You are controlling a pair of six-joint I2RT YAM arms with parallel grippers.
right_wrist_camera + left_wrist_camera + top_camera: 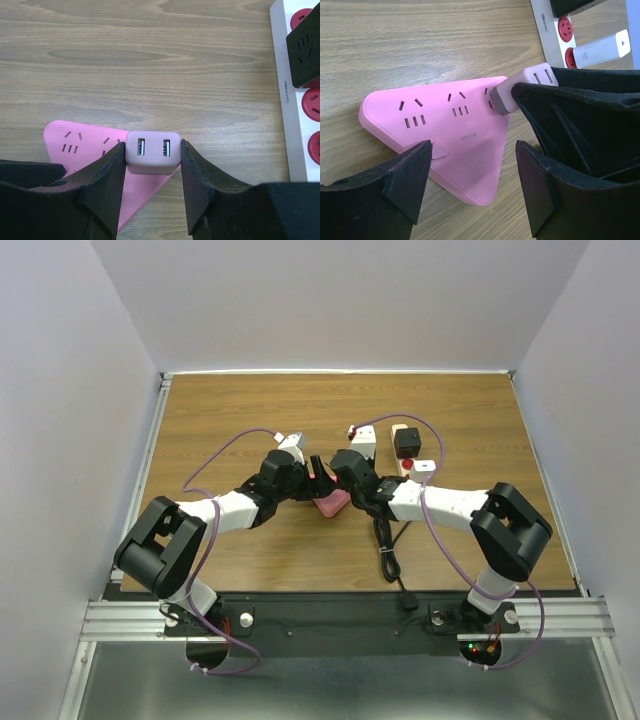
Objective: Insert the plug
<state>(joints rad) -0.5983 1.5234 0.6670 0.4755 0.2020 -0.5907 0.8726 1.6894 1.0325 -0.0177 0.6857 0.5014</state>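
The plug [153, 152] is pinched between the fingers of the right gripper [152, 156], with its two USB ports turned back toward the wrist, and is set against the corner of the pink power strip [455, 135] beneath the fingertips. The left gripper [472, 160] is held spread over the strip's opposite side. Both arms are bent inward so that the wrists meet at mid-table.

The left arm [232, 508] and right arm [445, 502] reach inward, meeting above the pink power strip [445, 135]. The left gripper [472, 167] hangs over the strip, jaws spread wide; the right gripper [152, 150] pinches the plug [152, 165] between its jaws at the strip's corner
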